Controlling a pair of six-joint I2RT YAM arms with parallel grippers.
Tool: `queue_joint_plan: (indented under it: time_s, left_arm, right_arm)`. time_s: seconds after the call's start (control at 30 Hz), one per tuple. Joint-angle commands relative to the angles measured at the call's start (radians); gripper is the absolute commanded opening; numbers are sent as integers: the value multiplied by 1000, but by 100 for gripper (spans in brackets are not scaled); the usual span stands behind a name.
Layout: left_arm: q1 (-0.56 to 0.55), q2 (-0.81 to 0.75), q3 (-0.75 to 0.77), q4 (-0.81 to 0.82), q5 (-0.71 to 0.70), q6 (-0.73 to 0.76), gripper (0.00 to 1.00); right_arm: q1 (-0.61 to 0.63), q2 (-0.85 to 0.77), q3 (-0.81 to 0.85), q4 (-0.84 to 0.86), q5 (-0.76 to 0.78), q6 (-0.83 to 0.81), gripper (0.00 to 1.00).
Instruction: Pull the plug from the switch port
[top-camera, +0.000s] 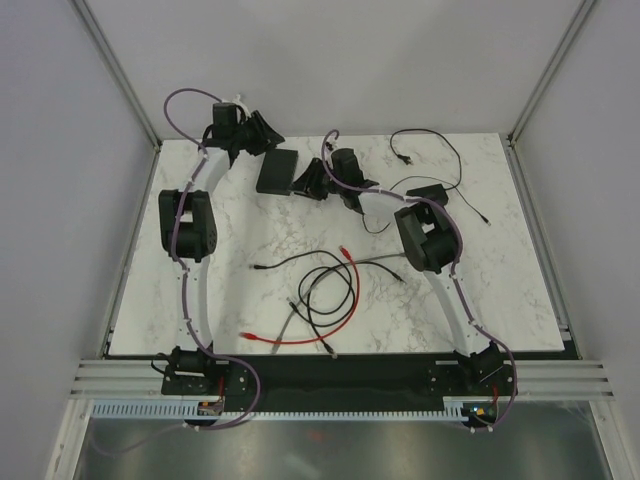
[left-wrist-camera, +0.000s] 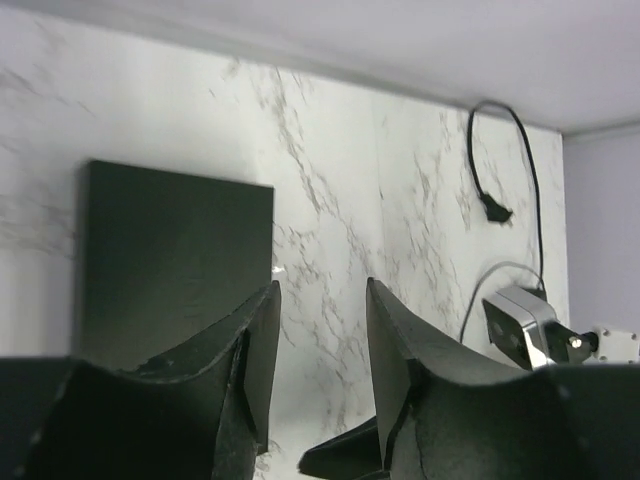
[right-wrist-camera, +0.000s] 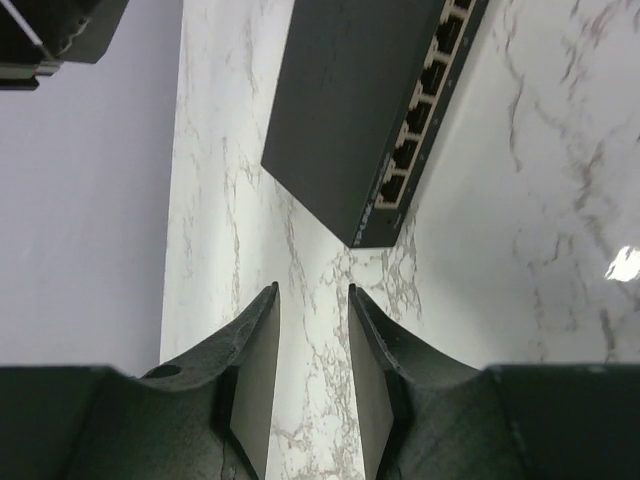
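Switch (right-wrist-camera: 350, 110) just beyond right pincer (right-wrist-camera: 313, 295)

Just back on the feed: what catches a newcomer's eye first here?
The black switch sits far back, left of centre, flanked by the left end effector and right end effector, both open and empty. The sockets visible in the right wrist view hold no plug. A red cable and black cables lie tangled toward the near edge.

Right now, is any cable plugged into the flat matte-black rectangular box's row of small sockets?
No, every one of the sockets visible along the flat matte-black box sits empty.
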Motion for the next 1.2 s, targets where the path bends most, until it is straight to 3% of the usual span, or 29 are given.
queue_joint_plan:
  time_s: [0.0,0.27,0.63,1.17]
  left_arm:
    - [24,-78,-10,10,-187,100,48]
    - [52,-5,2,-32,-277,129,48]
    - [52,112,105,-35,-221,105,49]
    - [40,196,162,-28,128,62,42]
  right_arm:
    - [-15,-8,109,-18,14,-26,41]
    - [-21,141,337,-85,26,-49,45]
    - [-32,208,384,-96,43,-63,50]
    - [-25,248,411,-93,-3,-17,48]
